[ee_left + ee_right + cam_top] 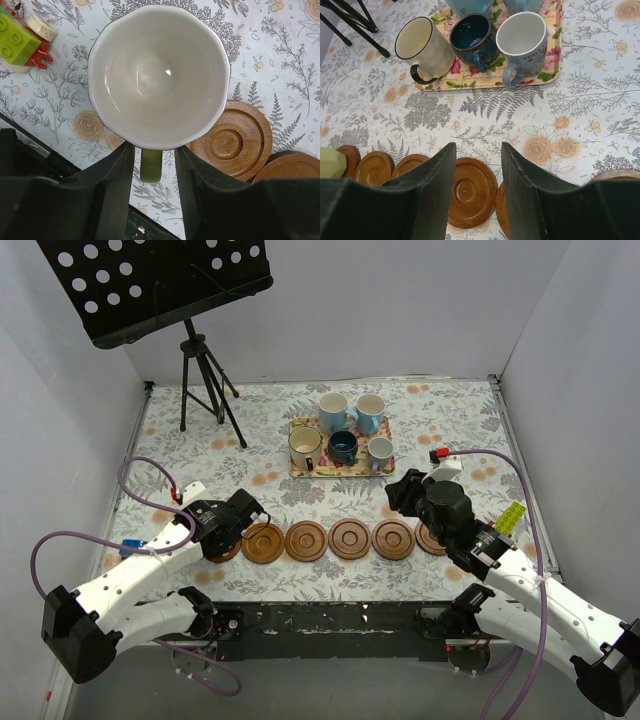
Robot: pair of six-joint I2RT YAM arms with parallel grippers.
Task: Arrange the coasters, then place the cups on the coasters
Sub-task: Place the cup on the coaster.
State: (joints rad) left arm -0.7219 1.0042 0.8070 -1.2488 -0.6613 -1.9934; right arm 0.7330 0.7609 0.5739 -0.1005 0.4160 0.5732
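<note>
- Left gripper (154, 147): fingers part-open astride the handle (151, 167) of the yellow-green mug (157, 75). There's a small gap on each side, so I don't read it as clamped.
- That mug sits upright on the leftmost coaster (350, 154). I'd count it as cup 1 of 6 placed.
- A toy block (17, 40) lies on the table left of the mug, apart from it. It's not in my path.
- The other 5 coasters (306, 540) run rightward in 1 row, nearly edge to edge and bare. I'd call the arranging done.
- Music stand (150, 280) is at the back left, with 1 tripod foot near the tray (340, 471) but not touching it.
- The tray holds the other 5 mugs packed tight: 2 light blue (333, 410) at the back, then cream (422, 45), dark blue (472, 32) and grey-blue (520, 32) in front.
- The front 3 handles face me, which suits a pinch, but the neighbours crowd finger room.
- Right gripper (478, 147): fingers part-open and empty, hovering over a bare coaster (467, 192) with a free line to the tray.
</note>
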